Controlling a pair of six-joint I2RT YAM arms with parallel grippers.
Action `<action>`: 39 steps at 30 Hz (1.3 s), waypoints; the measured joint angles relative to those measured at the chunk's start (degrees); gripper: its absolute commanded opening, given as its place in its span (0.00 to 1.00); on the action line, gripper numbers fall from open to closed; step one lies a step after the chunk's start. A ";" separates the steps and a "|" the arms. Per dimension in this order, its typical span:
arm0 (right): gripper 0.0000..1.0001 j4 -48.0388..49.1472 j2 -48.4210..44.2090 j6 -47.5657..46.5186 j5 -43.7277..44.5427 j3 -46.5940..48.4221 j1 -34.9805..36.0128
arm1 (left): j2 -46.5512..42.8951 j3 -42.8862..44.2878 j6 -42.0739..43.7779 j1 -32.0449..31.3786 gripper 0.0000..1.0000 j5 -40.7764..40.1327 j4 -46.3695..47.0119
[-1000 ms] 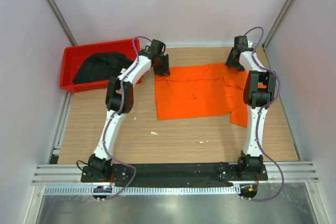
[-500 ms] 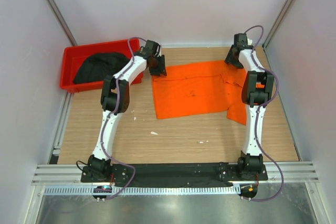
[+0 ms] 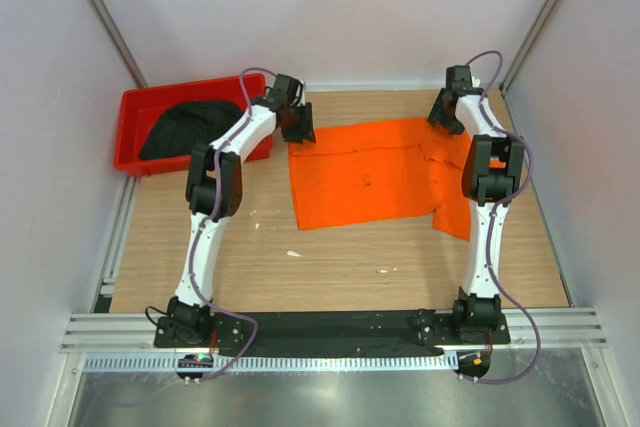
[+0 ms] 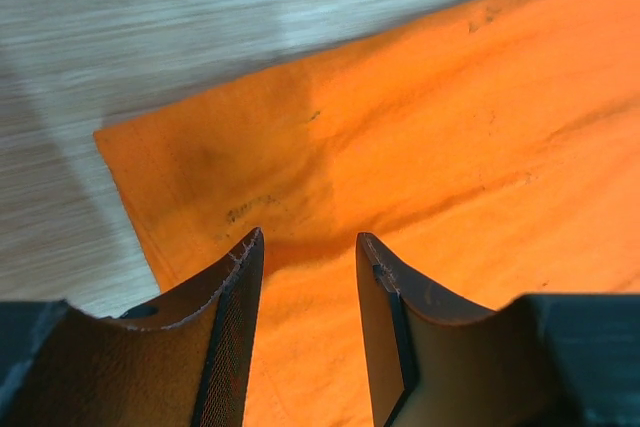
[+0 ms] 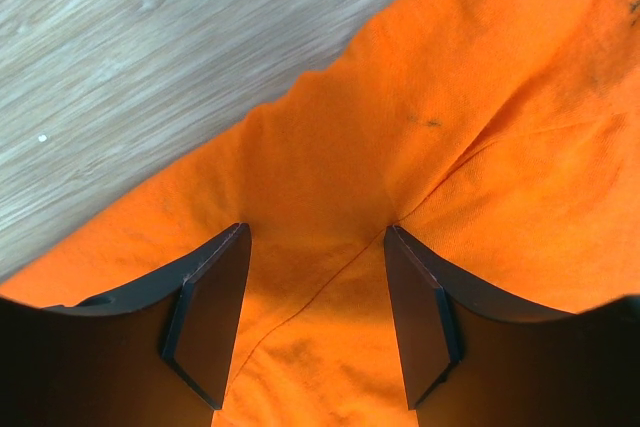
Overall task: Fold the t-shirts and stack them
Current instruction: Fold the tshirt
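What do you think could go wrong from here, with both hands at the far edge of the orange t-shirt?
The left hand and right hand are open with cloth between the fingers; a shallow pinch could slip or bunch the orange t-shirt. One sleeve lies beneath the right arm, so a fold may drag it unevenly. The left arm passes close to the red bin holding the black t-shirt.

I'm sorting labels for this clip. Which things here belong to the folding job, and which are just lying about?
Job:
orange shirt, spread on the table
black shirt, bunched in the bin
left tool and right tool, each open over the orange shirt

Lying about:
red bin
white scraps on the table
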 measured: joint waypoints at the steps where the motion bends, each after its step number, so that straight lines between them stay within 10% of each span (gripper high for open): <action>1: 0.62 -0.02 -0.15 0.00 -0.02 -0.22 0.00 | -0.31 -0.42 -0.02 0.00 0.43 0.00 0.13; 27: 0.66 -10.10 -3.78 1.40 0.72 -0.68 -1.11 | -9.27 -1.57 1.07 -2.51 0.56 -3.41 -5.73; 39: 0.66 -10.56 -37.42 7.85 -4.11 -34.88 -15.72 | -41.33 -43.01 -7.52 -14.01 0.42 -8.28 -3.32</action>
